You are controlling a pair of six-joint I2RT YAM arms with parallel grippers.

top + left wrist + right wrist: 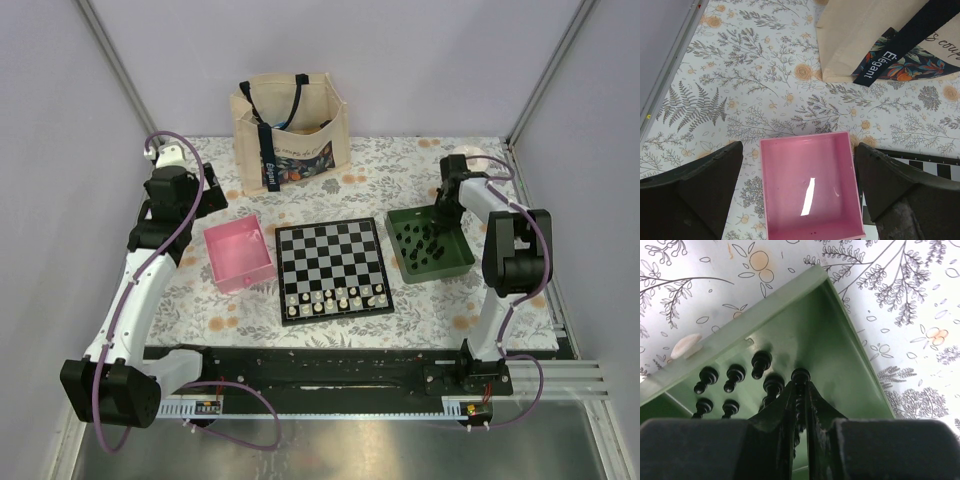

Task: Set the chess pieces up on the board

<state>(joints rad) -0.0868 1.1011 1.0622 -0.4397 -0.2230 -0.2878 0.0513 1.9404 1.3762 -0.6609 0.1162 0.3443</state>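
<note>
a floral-patterned table (420, 310) carries everything, and the board (330, 262) lies flat near its middle, square to the arms. behind the board, at the far edge, stands a beige tote bag (290, 135) with dark handles. just left of the board sits a pink tray (240, 257), with nothing showing inside it in the left wrist view. just right of the board sits a green tray (443, 268), apart from the board's edge. the left gripper (797, 150) hangs above the pink tray, left of the board, its fingers spread wide with nothing between them. the right gripper (800, 385) reaches down into the green tray, right of the board, its fingers drawn narrow around a single black piece (800, 374), whose rounded head shows between the tips. the other chess pieces (735, 374) stand and lie in that same tray, clustered just beside the gripped one. small white pieces (335, 297) line the rows of the board nearest the arms; the far rows are bare squares
</note>
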